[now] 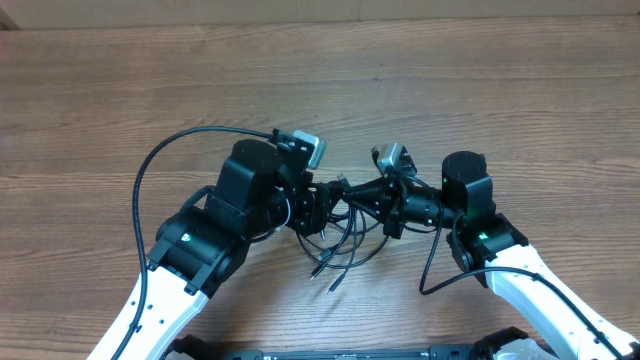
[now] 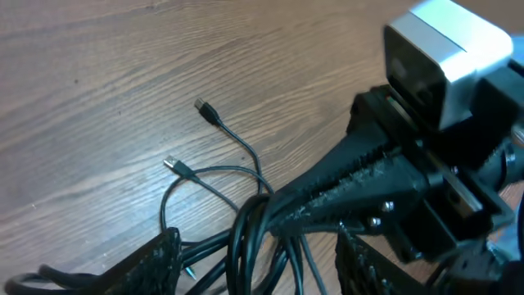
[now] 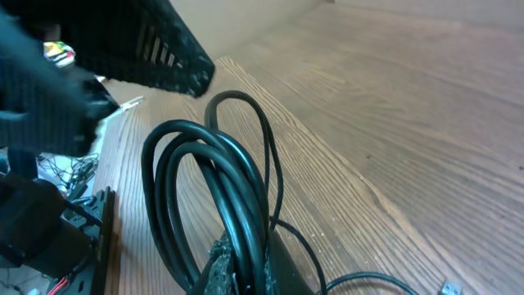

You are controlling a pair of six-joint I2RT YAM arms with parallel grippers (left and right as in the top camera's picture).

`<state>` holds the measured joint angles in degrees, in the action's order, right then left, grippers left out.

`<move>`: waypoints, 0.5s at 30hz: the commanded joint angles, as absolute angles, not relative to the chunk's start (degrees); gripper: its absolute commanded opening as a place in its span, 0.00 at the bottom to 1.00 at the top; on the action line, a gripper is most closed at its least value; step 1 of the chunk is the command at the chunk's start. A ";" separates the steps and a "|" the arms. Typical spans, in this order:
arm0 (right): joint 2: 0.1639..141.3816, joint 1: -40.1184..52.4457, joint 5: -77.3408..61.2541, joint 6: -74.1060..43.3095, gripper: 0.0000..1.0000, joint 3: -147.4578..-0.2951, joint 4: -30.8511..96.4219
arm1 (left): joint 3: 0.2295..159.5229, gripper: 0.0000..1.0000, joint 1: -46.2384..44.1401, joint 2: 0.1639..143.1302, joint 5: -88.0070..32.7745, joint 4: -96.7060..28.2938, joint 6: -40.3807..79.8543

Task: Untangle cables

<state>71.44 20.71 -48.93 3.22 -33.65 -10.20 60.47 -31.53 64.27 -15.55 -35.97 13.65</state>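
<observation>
Cables (image 1: 338, 250): thin black cords bunched at table (image 1: 120, 90) centre, between the two arms. The knot sits where the grippers meet. Loose tails trail toward the robot's base from it.

Right gripper (image 1: 362, 200): closed down on the bundle. The left wrist view shows its dark fingers (image 2: 344, 192) converging to a point where several cords cross. Its own wrist view shows a stack of loops (image 3: 214, 176) arching up from the pinch, at least three strands side by side.

Left gripper (image 1: 322, 205): spread wide, holding nothing. Its ridged fingers (image 2: 161, 256) stand well apart at the bottom of its wrist view. The cords run between them without being pinched.

Free ends: two plug ends stick out in the air beyond the knot, one farther out (image 2: 203, 106), one nearer (image 2: 172, 163). Each is on its own strand, apart from the other. Other ends are hidden under the grippers or out of view, so the count is uncertain.

Progress, as a judgement: early to middle. No cord lies fully separate from the rest, and every strand visible feeds back into the same clump. The two ends in the air look easy to follow. What is left is nearly all of the job: pick a single strand with the open left gripper, draw it clear while the right holds the mass, then repeat for each cord.
</observation>
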 commanded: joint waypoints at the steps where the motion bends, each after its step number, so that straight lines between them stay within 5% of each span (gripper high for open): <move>1: 71.50 20.56 -47.31 3.51 0.04 -34.20 -9.96 | 60.99 0.61 -31.53 64.45 -16.97 -36.10 7.86; 4: 71.50 20.56 -46.61 3.49 0.04 -34.20 -10.24 | 60.97 0.59 -31.53 64.45 -16.99 -36.32 6.92; 9: 71.50 20.56 -46.83 3.25 0.04 -34.20 -10.98 | 60.99 0.42 -31.53 64.45 -16.43 -39.03 2.81; 15: 71.48 20.56 -51.96 3.27 0.04 -34.20 -14.13 | 60.97 0.39 -31.53 64.51 -11.81 -41.23 2.76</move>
